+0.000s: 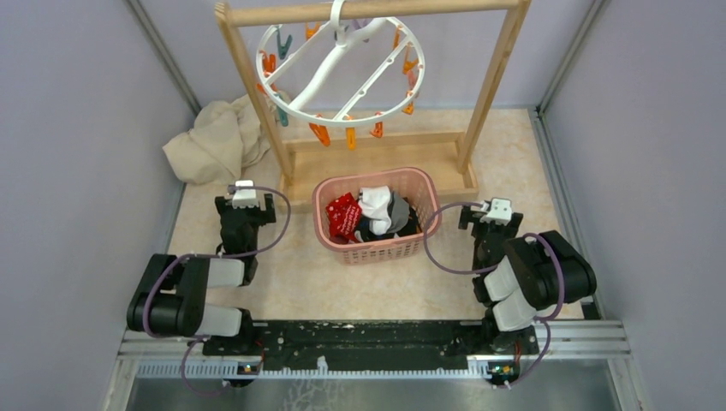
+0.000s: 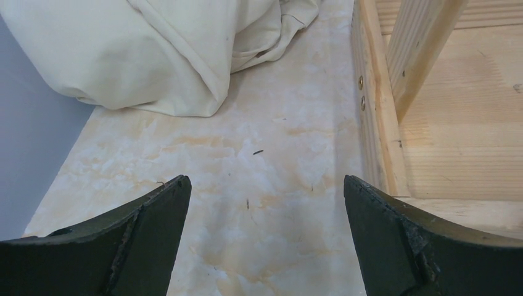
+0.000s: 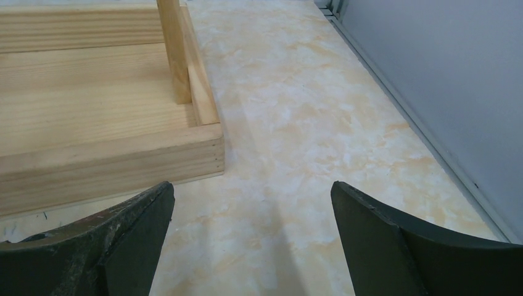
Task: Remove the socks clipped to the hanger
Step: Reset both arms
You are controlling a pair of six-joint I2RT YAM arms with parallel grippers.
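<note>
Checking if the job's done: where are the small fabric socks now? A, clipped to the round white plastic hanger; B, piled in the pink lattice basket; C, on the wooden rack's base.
B: the small fabric socks lie heaped inside the pink lattice basket, while the clips on the round white plastic hanger hang bare.

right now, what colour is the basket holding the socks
Pink. The basket shows best in the top external view.

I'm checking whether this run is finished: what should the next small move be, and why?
Probably none, just stay parked. The hanger shows only bare clips, the socks lie in the basket, and the left gripper and right gripper are open, holding nothing.
</note>
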